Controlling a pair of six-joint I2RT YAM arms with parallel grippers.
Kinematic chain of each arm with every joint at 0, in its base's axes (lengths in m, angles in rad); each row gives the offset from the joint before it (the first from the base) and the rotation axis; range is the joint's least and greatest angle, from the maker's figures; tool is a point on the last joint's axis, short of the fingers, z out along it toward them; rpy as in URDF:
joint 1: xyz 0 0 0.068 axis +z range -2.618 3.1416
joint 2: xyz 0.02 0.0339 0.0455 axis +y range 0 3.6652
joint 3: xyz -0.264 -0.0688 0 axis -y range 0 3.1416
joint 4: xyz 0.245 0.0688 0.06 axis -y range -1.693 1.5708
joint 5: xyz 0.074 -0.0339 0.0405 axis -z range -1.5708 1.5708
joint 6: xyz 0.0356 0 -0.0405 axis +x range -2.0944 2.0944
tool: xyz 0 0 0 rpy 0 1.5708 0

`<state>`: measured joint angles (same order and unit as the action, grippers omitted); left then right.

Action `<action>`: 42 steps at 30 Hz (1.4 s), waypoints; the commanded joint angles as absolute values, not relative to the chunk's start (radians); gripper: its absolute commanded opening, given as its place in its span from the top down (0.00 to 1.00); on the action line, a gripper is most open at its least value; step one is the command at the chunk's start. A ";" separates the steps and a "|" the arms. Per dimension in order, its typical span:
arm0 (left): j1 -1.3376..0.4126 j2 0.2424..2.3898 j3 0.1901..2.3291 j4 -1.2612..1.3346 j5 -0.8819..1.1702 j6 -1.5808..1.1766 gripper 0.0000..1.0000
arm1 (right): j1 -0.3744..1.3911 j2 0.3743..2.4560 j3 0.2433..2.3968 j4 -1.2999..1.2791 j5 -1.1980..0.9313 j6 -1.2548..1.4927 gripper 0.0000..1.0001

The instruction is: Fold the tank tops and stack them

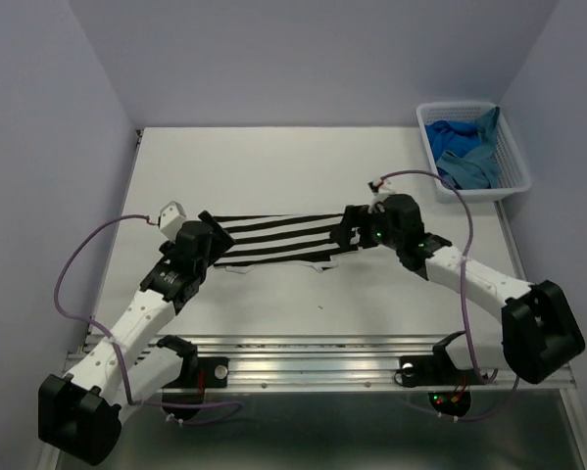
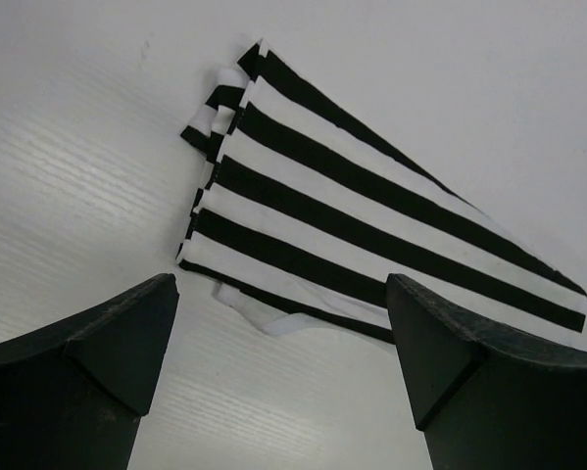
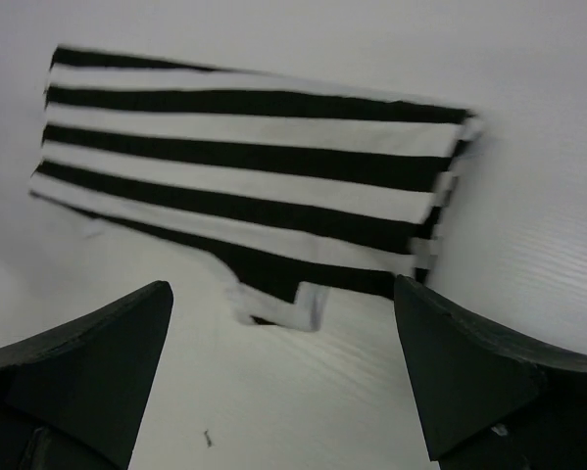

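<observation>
White ribbed table (image 1: 273, 157) carries a soft black-and-white striped tank top (image 1: 273, 240), folded into a long flat band across its middle. Crumpled teal and blue tops (image 1: 464, 155) fill the plastic lattice basket (image 1: 516, 174) at the far right corner. Over the band's two ends hang the left gripper (image 2: 278, 294) and right gripper (image 3: 283, 294), jaws spread wide, grasping nothing.

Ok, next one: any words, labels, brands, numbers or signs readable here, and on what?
None can be read in any view.
On the striped tank top: stripes only, no tag or print showing.
On the white basket: no label showing.
</observation>
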<state>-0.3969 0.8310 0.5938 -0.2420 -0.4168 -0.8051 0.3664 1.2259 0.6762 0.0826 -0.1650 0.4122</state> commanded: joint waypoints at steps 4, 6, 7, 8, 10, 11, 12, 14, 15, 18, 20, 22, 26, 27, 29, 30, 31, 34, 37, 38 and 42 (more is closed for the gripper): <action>-0.390 0.841 0.555 -0.246 -0.316 -0.845 0.01 | 0.641 1.410 0.804 0.015 -0.025 0.348 0.00; -0.391 0.827 0.545 -0.230 -0.290 -0.830 0.01 | 0.675 1.431 0.784 0.026 -0.009 0.351 0.00; -0.390 0.812 0.531 -0.227 -0.276 -0.831 0.01 | 0.705 1.451 0.776 0.032 0.035 0.360 0.00; -0.390 0.799 0.517 -0.221 -0.273 -0.834 0.01 | 0.718 1.480 0.776 0.020 0.041 0.356 0.00; -0.390 0.787 0.508 -0.225 -0.270 -0.839 0.01 | 0.754 1.511 0.796 0.005 0.095 0.354 0.00; -0.390 0.784 0.505 -0.225 -0.267 -0.841 0.01 | 0.765 1.526 0.796 0.005 0.107 0.351 0.00; -0.390 0.776 0.497 -0.229 -0.255 -0.845 0.01 | 0.775 1.555 0.808 0.005 0.120 0.350 0.00; -0.390 0.772 0.483 -0.221 -0.229 -0.848 0.02 | 0.788 1.589 0.827 -0.038 0.153 0.347 0.02; -0.390 0.769 0.476 -0.215 -0.210 -0.850 0.01 | 0.802 1.606 0.847 -0.047 0.169 0.350 0.03; -0.391 0.765 0.414 -0.158 -0.128 -0.873 0.01 | 0.831 1.660 0.865 -0.077 0.235 0.359 0.09; -0.390 0.772 0.364 -0.127 -0.086 -0.887 0.01 | 0.842 1.678 0.879 -0.089 0.279 0.380 0.23; -0.390 0.781 0.347 -0.110 -0.078 -0.902 0.01 | 0.851 1.689 0.887 -0.092 0.305 0.393 0.52; -0.390 0.801 0.367 -0.109 -0.066 -0.890 0.01 | 0.861 1.651 0.911 -0.109 0.310 0.385 0.86; -0.390 0.799 0.370 -0.101 -0.060 -0.884 0.01 | 0.861 1.634 0.937 -0.115 0.307 0.382 0.89; -0.390 0.795 0.367 -0.072 -0.010 -0.870 0.01 | 0.861 1.576 0.971 -0.127 0.307 0.367 0.95; -0.391 0.793 0.364 -0.030 0.015 -0.867 0.01 | 0.861 1.554 1.001 -0.127 0.317 0.371 0.98; -0.391 0.792 0.354 -0.009 0.047 -0.865 0.01 | 0.861 1.519 1.018 -0.127 0.324 0.374 0.99; -0.391 0.793 0.336 0.040 0.098 -0.873 0.01 | 0.861 1.480 1.086 -0.127 0.316 0.357 0.99; -0.391 0.796 0.322 0.051 0.126 -0.879 0.01 | 0.861 1.444 1.170 -0.144 0.287 0.334 0.99; -0.391 0.798 0.316 0.057 0.133 -0.882 0.01 | 0.861 1.436 1.192 -0.152 0.287 0.324 0.99; -0.391 0.801 0.272 0.136 0.152 -0.913 0.01 | 0.861 1.379 1.223 -0.158 0.348 0.327 0.99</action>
<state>-0.3923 0.8036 0.3073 0.0364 0.1066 -0.8898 0.8524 1.4353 1.1851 -0.1642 0.2909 0.3458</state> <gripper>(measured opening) 0.985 0.122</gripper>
